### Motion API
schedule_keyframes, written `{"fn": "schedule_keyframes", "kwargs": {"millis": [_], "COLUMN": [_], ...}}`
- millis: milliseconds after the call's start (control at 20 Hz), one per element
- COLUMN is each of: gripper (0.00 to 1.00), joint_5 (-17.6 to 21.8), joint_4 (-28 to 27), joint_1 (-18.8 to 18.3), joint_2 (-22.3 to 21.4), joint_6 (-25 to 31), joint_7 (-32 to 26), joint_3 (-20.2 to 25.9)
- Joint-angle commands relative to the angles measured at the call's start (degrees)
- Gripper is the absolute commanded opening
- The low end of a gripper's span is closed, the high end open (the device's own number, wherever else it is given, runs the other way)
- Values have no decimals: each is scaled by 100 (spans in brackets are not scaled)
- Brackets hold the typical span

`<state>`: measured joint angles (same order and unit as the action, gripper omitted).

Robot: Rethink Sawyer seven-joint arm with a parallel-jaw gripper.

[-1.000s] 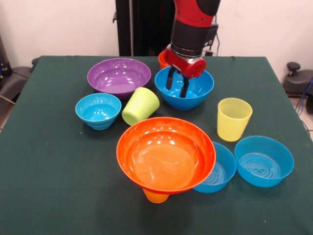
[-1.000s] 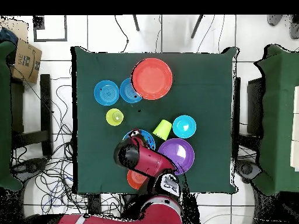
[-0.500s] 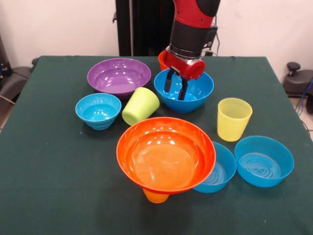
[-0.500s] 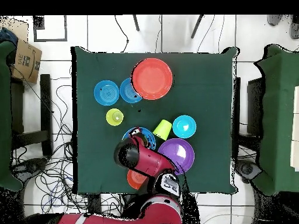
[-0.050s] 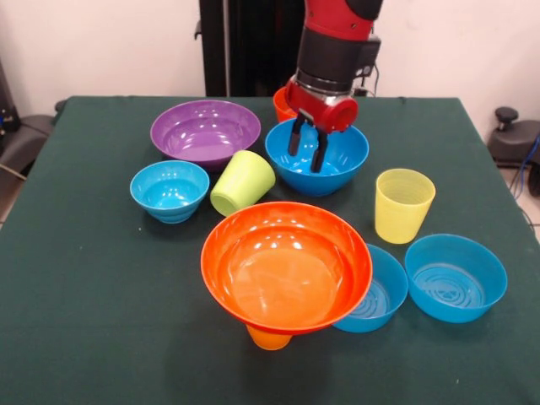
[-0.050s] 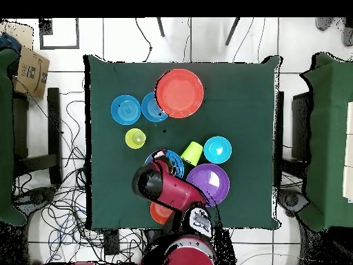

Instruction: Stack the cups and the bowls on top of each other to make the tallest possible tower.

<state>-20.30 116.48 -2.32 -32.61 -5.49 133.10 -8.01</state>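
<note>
My gripper [image 5: 307, 144] hangs open over the large blue bowl [image 5: 337, 160], fingertips just inside its rim and nothing between them. That bowl rests on the table; in the overhead view the arm [image 6: 157, 183] covers most of the large blue bowl [image 6: 172, 161]. The tower is a large orange bowl [image 5: 286, 266] sitting on an upright orange cup [image 5: 269, 338] at the near edge. A lime green cup [image 5: 243, 181] lies on its side left of the blue bowl. The ribbed yellow cup [image 5: 403, 204] stands upright to the right.
A purple bowl [image 5: 205, 131] and a small blue bowl [image 5: 170, 190] sit to the left. Two medium blue bowls [image 5: 378, 291] [image 5: 456, 277] lie right of the tower, one tucked under the orange rim. An orange cup [image 5: 281, 103] peeks out behind the arm.
The gripper has risen a little over the large blue bowl, still open. That bowl has shifted slightly toward the near edge; no other bowl or cup has moved.
</note>
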Motion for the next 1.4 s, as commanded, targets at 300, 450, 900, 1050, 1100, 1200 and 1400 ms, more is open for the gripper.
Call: {"fn": "schedule_keyframes", "kwargs": {"millis": [300,450,900,1050,1100,1200,1400], "gripper": [100,100,100,100,100,100,100], "joint_5": [-584,-619,-583,-522,-505,-493,-468], "joint_4": [320,327,333,309,304,286,233], "joint_1": [215,189,63,12,0,1,-3], "joint_2": [-952,-910,-602,-439,-411,-365,-195], "joint_6": [1250,1165,600,330,275,208,-11], "joint_7": [1311,1296,1339,1380,1384,1387,1415], "joint_3": [518,574,809,891,904,906,941]}}
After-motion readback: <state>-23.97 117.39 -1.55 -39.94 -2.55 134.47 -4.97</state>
